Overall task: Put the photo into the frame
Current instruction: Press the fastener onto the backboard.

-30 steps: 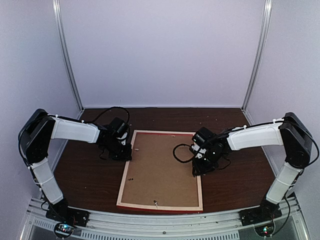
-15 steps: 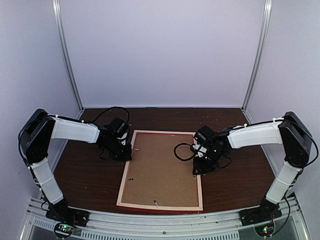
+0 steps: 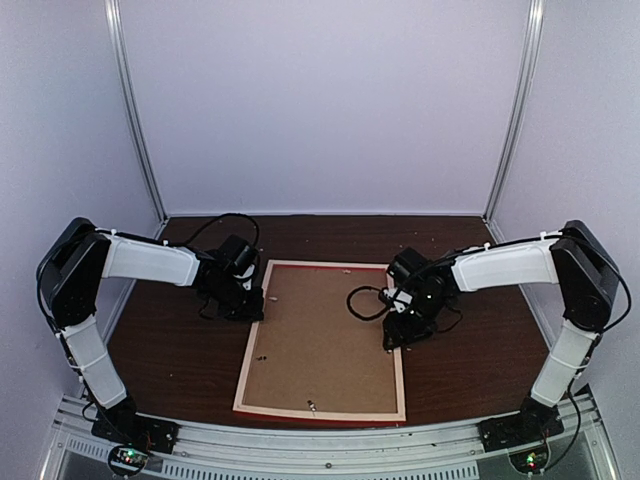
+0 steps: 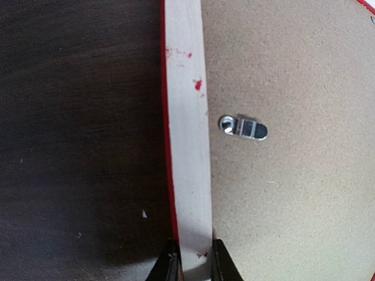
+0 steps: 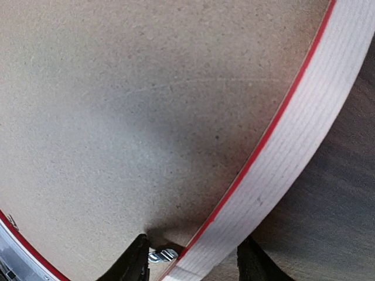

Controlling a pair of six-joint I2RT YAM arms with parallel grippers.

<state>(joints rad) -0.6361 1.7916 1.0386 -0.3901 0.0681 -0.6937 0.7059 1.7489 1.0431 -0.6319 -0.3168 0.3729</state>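
Note:
The frame lies face down on the table, its pale wood back up and a red edge showing. A brown backing board fills it. The photo is not in view. My left gripper is at the frame's left rail; in the left wrist view its fingers clamp the pale rail from both sides. My right gripper is at the right rail; in the right wrist view its jaws stand wide, straddling the rail and a small metal clip.
A metal turn clip sits on the backing board near the left rail, and others show near the bottom rail. The dark wood table is walled by white panels behind and at the sides.
My right gripper has opened wider at the right rail. The left arm and the frame have not moved.

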